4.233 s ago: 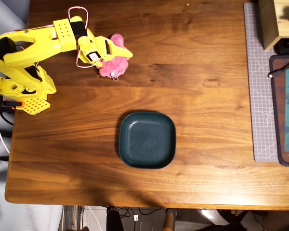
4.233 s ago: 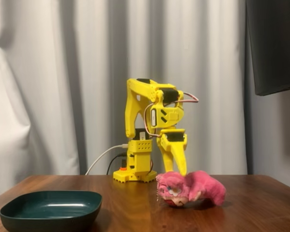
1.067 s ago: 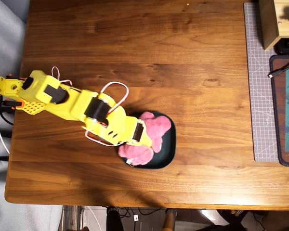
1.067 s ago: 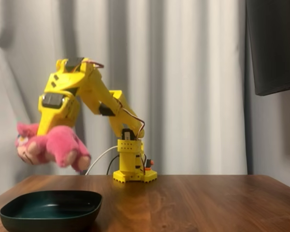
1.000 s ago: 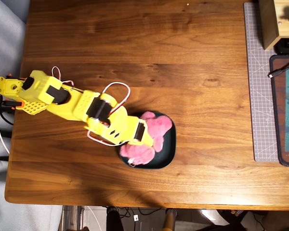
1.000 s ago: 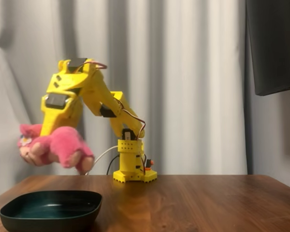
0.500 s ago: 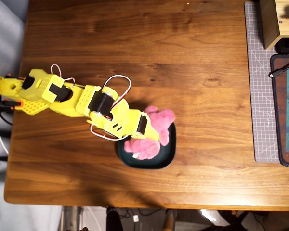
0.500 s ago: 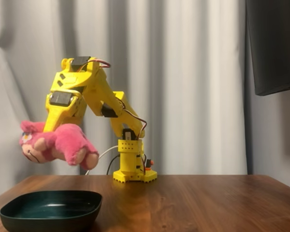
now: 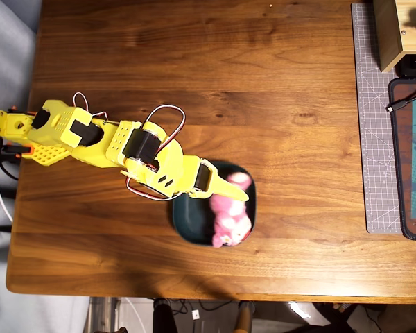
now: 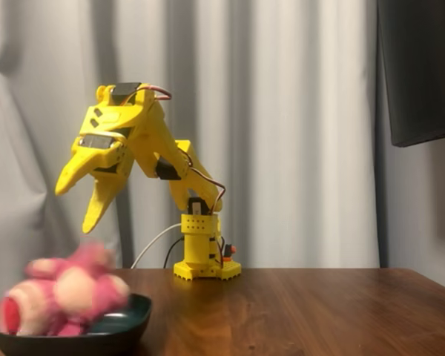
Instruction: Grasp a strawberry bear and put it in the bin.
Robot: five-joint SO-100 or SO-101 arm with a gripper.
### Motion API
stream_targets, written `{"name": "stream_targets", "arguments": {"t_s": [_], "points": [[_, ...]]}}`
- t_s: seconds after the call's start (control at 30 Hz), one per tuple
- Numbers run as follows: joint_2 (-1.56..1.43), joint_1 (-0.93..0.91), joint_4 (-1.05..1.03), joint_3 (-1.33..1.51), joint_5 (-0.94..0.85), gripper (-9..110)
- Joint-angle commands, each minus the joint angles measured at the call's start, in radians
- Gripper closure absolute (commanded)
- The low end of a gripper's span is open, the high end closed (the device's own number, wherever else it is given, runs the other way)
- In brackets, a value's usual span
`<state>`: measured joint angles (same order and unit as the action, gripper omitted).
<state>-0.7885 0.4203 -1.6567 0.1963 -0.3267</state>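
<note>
Release looks done: strawberry bear (image 10: 59,295), blurred and perhaps not yet settled, lies in the bin (image 10: 122,328) while the gripper (image 10: 78,204) hangs above with jaws parted, so retreating comes next.

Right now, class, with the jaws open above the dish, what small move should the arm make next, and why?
Probably pull the arm back toward its base. The pink bear already lies in the teal dish, blurred as if just dropped, and the gripper hangs open and empty above it, so nothing remains to carry.
</note>
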Motion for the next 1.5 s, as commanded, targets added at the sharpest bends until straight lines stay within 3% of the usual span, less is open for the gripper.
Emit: {"name": "stream_targets", "arguments": {"t_s": [0.0,0.1,0.13,0.17,0.2,0.43,0.67,0.83,0.97,1.17,1.3,1.47], "points": [[-0.023,-0.003,-0.021,-0.074,-0.008,65],[-0.023,-0.008,-0.069,-0.13,-0.008,70],[-0.023,-0.011,-0.095,-0.169,-0.006,80],[-0.023,-0.011,-0.13,-0.218,0.003,98],[-0.037,-0.015,-0.141,-0.23,0.006,102],[-0.676,-0.034,-0.14,0.371,0.031,102],[-1.413,-0.287,-0.132,1.026,0.032,97],[-1.884,-0.474,0.097,1.54,0.11,100],[-1.948,-0.621,0.215,1.815,0.207,102],[-1.95,-0.439,0.454,2.177,0.229,101],[-2.006,-0.356,0.508,2.347,0.229,99],[-2.533,-0.359,0.512,2.701,0.213,86]]}}
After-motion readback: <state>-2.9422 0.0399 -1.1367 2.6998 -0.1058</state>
